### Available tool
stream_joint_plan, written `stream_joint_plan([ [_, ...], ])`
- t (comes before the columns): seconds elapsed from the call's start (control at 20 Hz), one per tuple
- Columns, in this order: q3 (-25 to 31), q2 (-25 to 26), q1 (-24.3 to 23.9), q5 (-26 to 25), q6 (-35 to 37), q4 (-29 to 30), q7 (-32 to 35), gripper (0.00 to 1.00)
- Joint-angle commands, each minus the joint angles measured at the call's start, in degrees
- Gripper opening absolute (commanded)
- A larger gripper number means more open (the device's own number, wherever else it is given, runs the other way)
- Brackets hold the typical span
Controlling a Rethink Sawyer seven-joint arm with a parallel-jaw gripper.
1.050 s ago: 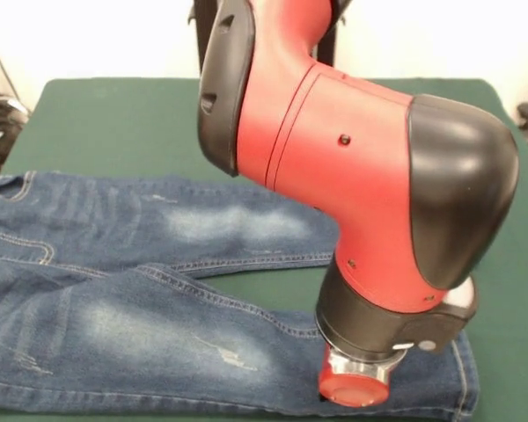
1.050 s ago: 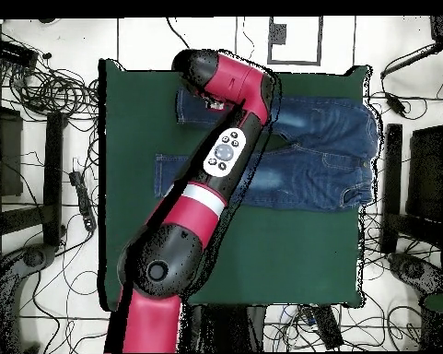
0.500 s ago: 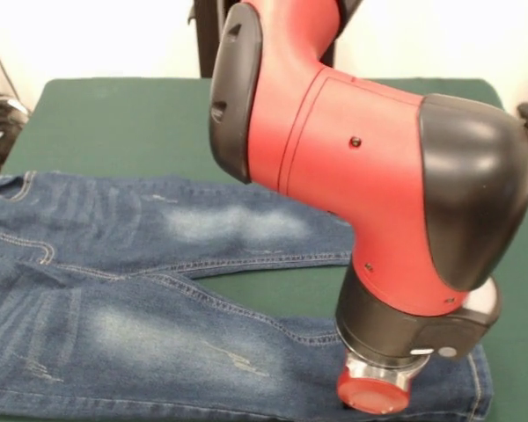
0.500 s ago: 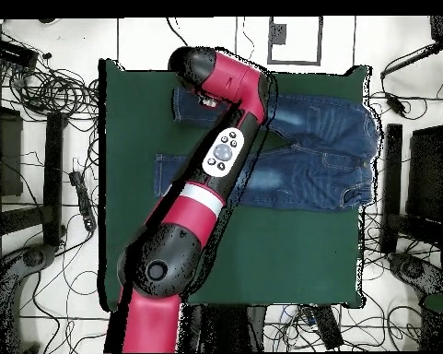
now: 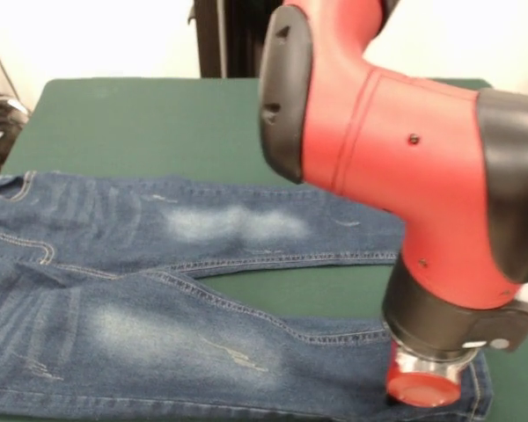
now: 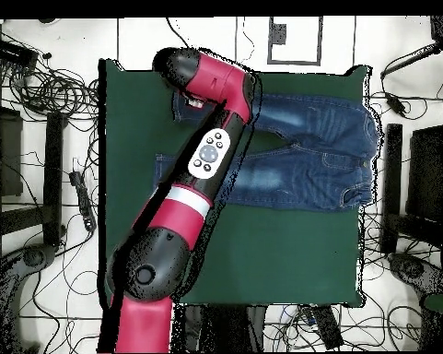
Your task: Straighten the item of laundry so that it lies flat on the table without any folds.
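Note:
The item of laundry, a small pair of blue jeans (image 5: pixel 158 264) with faded thigh patches, lies on the green table (image 5: pixel 114 114) with both legs stretched out side by side. In the overhead view the jeans (image 6: pixel 308 152) lie across the table's (image 6: pixel 262 258) upper half, waist at the right. My gripper (image 5: pixel 421 389) is down at the cuff of the nearer leg, at the front right. Only its red and silver end shows, so its state is hidden. The red arm (image 6: pixel 206 157) crosses both legs from above.
The arm's bulky wrist (image 5: pixel 405 176) fills the right of the front view and hides part of the far leg. A dark post (image 5: pixel 224 40) stands behind the table. Cables (image 6: pixel 40 92) and dark equipment (image 6: pixel 427 175) surround the table on the floor.
The arm has shifted toward the cuff end, rightward in the front view. More of the far leg now shows.

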Motion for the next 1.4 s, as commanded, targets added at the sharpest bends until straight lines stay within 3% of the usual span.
stream_joint_plan([
  [0.05, 3.1, -0.6, 2.8, 2.5, 9.7, -3.4, 23.5, 0.00],
  [0.55, 3.3, -0.9, 2.8, 3.3, 9.4, -3.6, 23.6, 0.00],
  [0.65, 3.4, -1.7, 2.5, 2.0, 11.2, -2.8, 21.5, 0.00],
  [1.1, 15.1, -9.7, 4.3, -6.8, 12.2, 11.8, 2.7, 0.00],
  [1.4, 18.3, -13.9, 2.1, -13.0, 15.6, 13.2, -2.6, 0.00],
])
